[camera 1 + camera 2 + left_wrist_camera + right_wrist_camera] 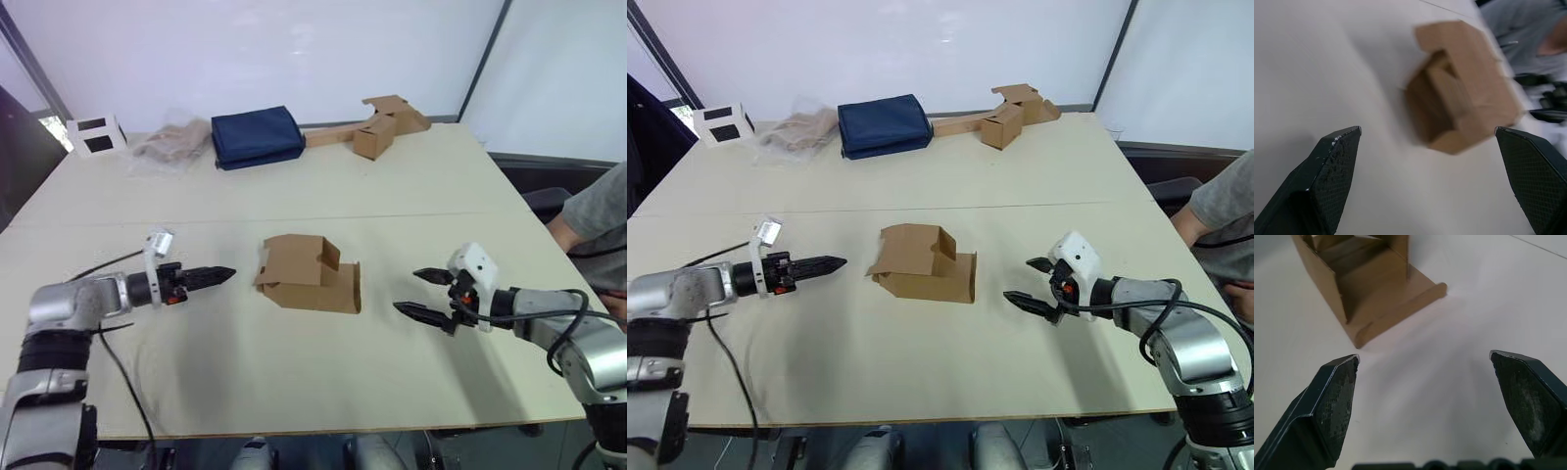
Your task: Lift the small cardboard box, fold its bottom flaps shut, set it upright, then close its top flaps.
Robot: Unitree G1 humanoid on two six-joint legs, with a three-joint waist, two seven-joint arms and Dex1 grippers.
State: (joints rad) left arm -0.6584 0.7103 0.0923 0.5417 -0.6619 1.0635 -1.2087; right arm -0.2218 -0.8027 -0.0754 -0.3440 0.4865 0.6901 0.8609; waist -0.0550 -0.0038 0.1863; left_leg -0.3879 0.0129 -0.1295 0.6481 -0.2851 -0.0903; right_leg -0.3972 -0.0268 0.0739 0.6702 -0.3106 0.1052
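Both end effectors, left [223, 275] and right [421, 294], gape wide beside the small cardboard box [309, 274] lying on the table [392, 186]; I should close in level, pinching opposite walls, not flaps.

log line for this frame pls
phase: approach | small cardboard box: lying on table, flaps open, untouched | left hand: open, beside box | right hand: open, beside box

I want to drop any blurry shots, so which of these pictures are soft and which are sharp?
Left wrist view: the cardboard box is smeared, though the left pincer's fingers stay crisp. Right wrist view: box and table are sharp. Both eye views: sharp throughout, with soft shadows under the box.
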